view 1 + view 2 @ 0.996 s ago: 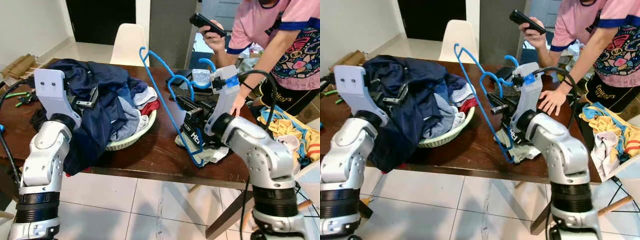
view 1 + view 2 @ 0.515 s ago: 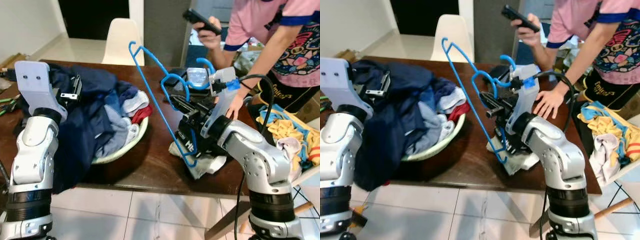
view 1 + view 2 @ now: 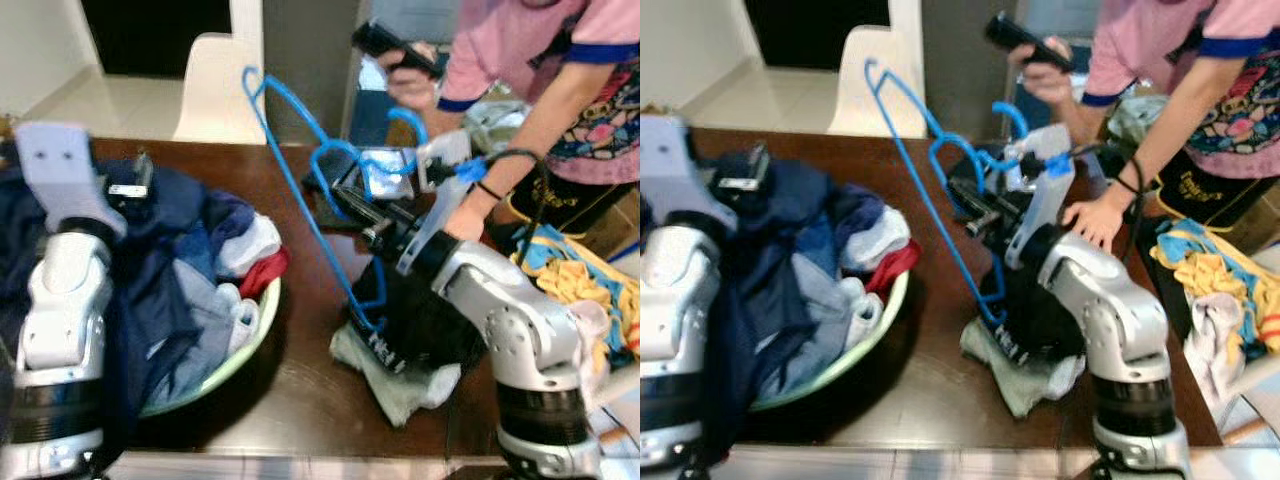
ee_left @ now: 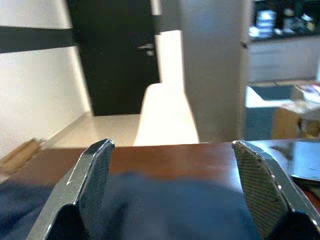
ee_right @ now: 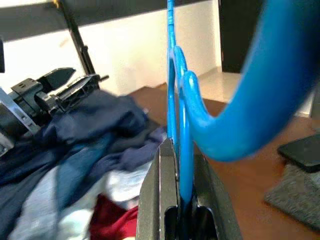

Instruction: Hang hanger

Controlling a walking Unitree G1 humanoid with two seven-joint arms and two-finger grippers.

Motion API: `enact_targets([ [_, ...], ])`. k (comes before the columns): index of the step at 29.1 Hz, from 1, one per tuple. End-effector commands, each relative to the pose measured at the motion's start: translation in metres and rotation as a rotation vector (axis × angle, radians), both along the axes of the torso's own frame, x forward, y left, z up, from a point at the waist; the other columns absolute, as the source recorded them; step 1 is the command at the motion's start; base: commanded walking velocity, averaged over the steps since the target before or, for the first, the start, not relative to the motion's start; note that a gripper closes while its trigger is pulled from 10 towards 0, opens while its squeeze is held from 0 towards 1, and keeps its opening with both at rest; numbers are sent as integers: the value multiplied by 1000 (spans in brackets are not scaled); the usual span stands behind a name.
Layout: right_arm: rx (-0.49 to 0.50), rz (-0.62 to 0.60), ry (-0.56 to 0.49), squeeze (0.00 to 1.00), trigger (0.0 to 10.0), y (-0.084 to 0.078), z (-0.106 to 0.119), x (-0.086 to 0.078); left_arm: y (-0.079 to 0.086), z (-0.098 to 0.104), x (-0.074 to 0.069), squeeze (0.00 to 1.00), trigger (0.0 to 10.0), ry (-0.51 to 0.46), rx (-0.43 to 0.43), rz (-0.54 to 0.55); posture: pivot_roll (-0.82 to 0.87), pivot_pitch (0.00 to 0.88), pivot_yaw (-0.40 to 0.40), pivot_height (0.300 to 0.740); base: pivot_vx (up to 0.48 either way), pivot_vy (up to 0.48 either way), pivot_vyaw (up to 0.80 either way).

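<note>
Right tool [image 5: 177,165] pinches blue hanger [image 3: 300,190]; left tool [image 4: 172,185] gapes.

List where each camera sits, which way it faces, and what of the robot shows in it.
Left eye view: on the head, looking forward and down at the wooden table; both silver arms show.
Right eye view: the other eye of the same camera, same scene; the right gripper holds the blue hanger.
Left wrist view: along the open left gripper, over the navy garment, toward a white chair.
Right wrist view: along the fingers clamping the hanger, toward the laundry basket.
Shared: both wrist views and the eye views show the navy garment.
</note>
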State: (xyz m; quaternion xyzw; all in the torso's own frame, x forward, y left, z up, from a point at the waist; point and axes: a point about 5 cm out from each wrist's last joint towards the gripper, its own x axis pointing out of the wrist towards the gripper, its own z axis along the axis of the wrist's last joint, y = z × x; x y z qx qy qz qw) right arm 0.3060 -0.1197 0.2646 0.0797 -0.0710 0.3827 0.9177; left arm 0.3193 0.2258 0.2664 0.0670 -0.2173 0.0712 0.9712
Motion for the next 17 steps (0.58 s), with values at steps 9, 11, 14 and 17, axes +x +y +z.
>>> enact_targets([
  [9, -16, 2, -19, 0, 10000, -1, 2, 0, -28, -25, -7, 0, 10000, 118, -40, -52, 85, 104, -21, 740, 0, 0, 0],
  [11, -25, -4, -20, 0, 10000, -4, 2, 1, -33, -35, -14, 0, 10000, 165, -94, -22, 86, 106, -19, 740, 0, 0, 0],
  [14, -34, -10, -20, 0, 10000, -6, 2, 1, -34, -44, -21, 0, 10000, 207, -134, 21, 88, 106, -19, 740, 0, 0, 0],
  [17, -43, -10, -19, 0, 10000, -6, 1, 2, -32, -49, -26, 0, 10000, 240, -159, 49, 94, 101, -22, 740, 0, 0, 0],
])
